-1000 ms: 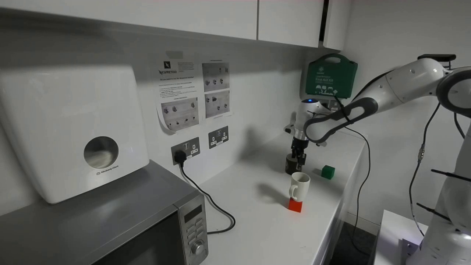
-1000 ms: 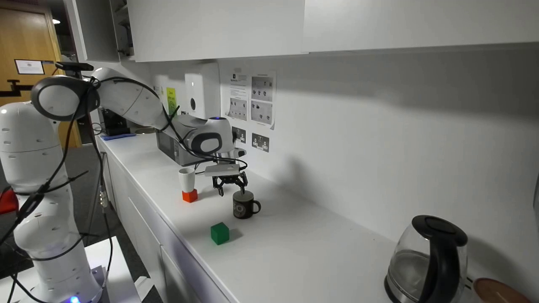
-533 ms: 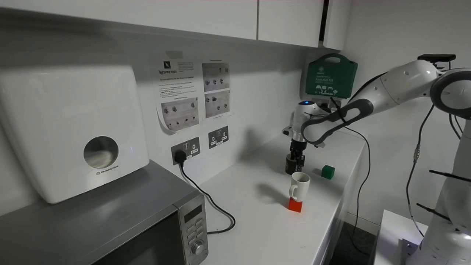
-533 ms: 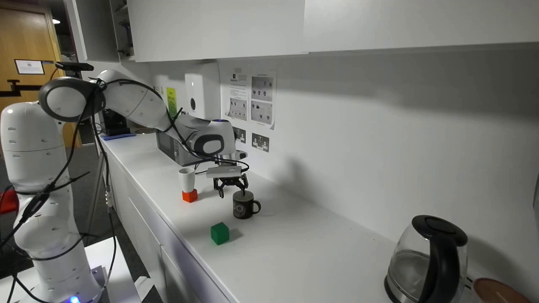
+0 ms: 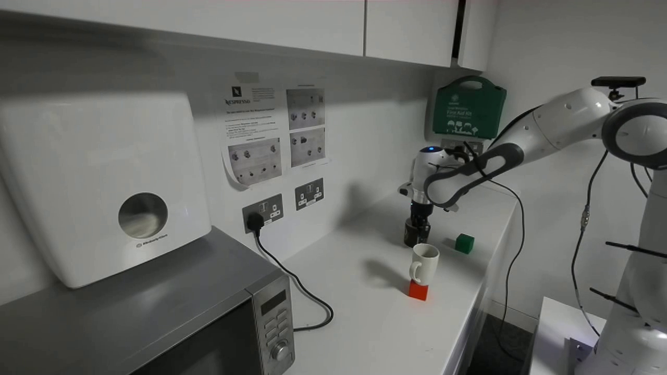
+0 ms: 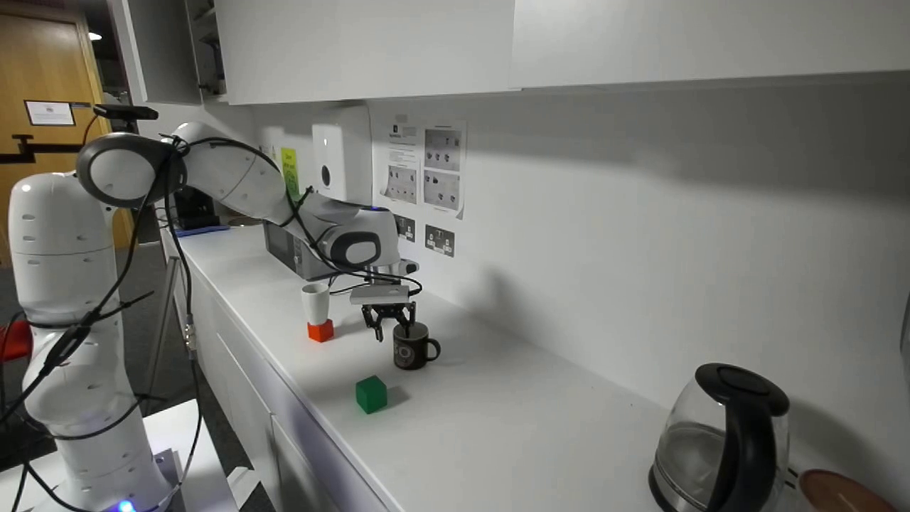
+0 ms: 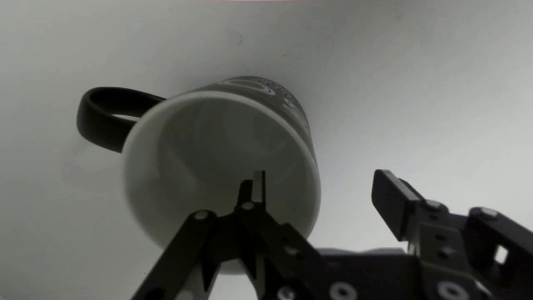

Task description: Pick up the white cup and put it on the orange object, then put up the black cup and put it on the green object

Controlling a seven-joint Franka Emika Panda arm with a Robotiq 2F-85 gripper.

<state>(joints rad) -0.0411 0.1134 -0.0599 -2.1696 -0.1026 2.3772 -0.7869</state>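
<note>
The white cup point(image 5: 426, 263) stands upright on the orange object point(image 5: 418, 291), with my gripper away from both. The black cup point(image 6: 410, 358) is upright on the counter, its handle toward the kettle end. My gripper point(image 7: 318, 179) is open and straddles the black cup's rim. In the wrist view, one of its fingers point(image 7: 259, 187) reaches into the cup's mouth, and the opposite one is outside the wall. A gap shows between the wall and each finger. In both exterior views the green object point(image 6: 371, 395) sits by itself, nearer the counter's front edge than the black cup.
A glass kettle point(image 6: 700, 455) stands farther along the counter. At the opposite end is a microwave point(image 5: 208, 291), with a black power cable point(image 5: 312, 298) looping onto the counter point(image 5: 365, 333). The wall rises close behind the black cup, with cupboards overhead.
My gripper has moved slightly down, so the inner finger is deeper in the black cup. The jaws have drawn partly together. Cups and blocks have stayed where they were.
</note>
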